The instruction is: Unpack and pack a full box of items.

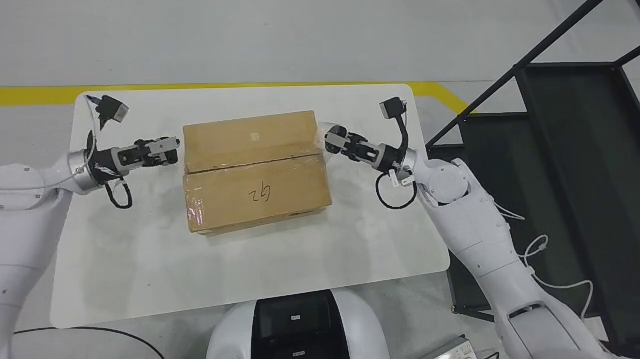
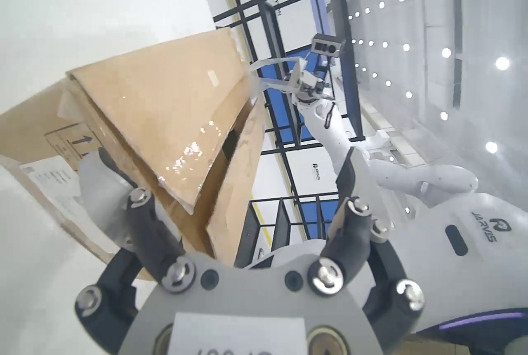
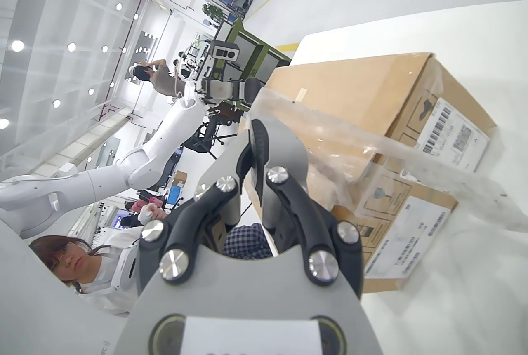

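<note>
The box [image 1: 255, 172] is set mid-tabletop [image 1: 120, 259]. Its tape strip [image 3: 429, 163] is gripped by the closed right pincer [image 1: 329, 140]. The left pincer [image 1: 177, 152] is held open at the opposite end. Unsealing is judged to be in hand, and next the tape should be peeled clear.

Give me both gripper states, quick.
Left gripper: open, at the end of the cardboard box.
Right gripper: shut on the clear tape strip coming off the box.

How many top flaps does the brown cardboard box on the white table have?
2. On the brown cardboard box, the far flap and the near flap meet along the middle. Inner flaps beneath may be hidden.
</note>
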### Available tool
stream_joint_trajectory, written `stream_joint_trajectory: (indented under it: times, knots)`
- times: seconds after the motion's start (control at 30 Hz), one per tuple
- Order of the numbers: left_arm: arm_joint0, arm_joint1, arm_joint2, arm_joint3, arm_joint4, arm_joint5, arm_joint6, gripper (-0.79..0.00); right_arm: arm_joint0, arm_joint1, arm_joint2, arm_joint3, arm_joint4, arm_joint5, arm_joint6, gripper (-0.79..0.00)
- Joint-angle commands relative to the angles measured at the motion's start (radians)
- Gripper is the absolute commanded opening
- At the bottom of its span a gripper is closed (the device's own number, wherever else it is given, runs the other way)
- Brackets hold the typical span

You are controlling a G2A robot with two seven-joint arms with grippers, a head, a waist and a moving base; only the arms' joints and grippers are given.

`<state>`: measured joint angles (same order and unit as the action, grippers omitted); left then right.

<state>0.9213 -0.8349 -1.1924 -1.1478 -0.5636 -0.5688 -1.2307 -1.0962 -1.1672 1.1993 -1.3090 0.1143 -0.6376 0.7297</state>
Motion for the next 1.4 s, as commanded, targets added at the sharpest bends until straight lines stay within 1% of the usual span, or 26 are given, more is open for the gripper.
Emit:
stream_joint_trajectory:
  times: [0.0,0.1,0.2,0.3,0.37,0.5,0.63,0.83,0.97,1.2,1.27,1.37]
  knots:
    - [0.025,0.006,-0.021,-0.043,-0.06,0.014,-0.035,0.0,-0.001,0.0,-0.001,-0.001,-0.003,0.001,-0.004,-0.785]
    - [0.063,0.013,-0.041,-0.116,-0.12,0.047,-0.067,0.0,-0.006,0.001,0.006,0.0,-0.014,0.002,-0.026,-0.785]
    - [0.087,0.018,-0.048,-0.167,-0.169,0.085,-0.105,0.0,-0.016,0.006,0.027,0.003,-0.048,0.012,-0.061,-0.785]
    - [0.086,0.019,-0.037,-0.18,-0.161,0.112,-0.133,0.0,-0.036,0.01,0.048,-0.004,-0.067,0.024,-0.095,-0.785]
    - [0.077,0.016,-0.021,-0.171,-0.133,0.114,-0.135,0.0,-0.048,0.014,0.067,-0.009,-0.083,0.03,-0.112,-0.785]
    - [0.044,0.006,0.01,-0.104,-0.064,0.088,-0.101,0.0,-0.08,0.022,0.099,-0.036,-0.127,0.047,-0.148,-0.785]
    - [-0.001,-0.009,0.053,-0.059,-0.012,0.103,-0.066,0.0,-0.108,0.028,0.123,-0.064,-0.138,0.058,-0.161,-0.785]
    - [-0.042,-0.024,0.092,-0.025,0.077,0.114,-0.018,0.0,-0.128,0.032,0.138,-0.082,-0.147,0.072,-0.168,-0.785]
    - [-0.047,-0.028,0.101,-0.024,0.133,0.125,0.027,0.0,-0.14,0.034,0.144,-0.084,-0.157,0.086,-0.181,-0.785]
    - [-0.046,-0.029,0.106,-0.033,0.191,0.132,0.027,0.0,-0.163,0.037,0.16,-0.087,-0.161,0.105,-0.198,-0.785]
    - [-0.04,-0.031,0.1,-0.037,0.166,0.122,0.043,0.0,-0.167,0.038,0.161,-0.092,-0.162,0.11,-0.199,-0.785]
    - [-0.024,-0.032,0.07,-0.036,0.068,0.08,0.05,0.0,-0.167,0.038,0.158,-0.096,-0.164,0.116,-0.196,-0.785]
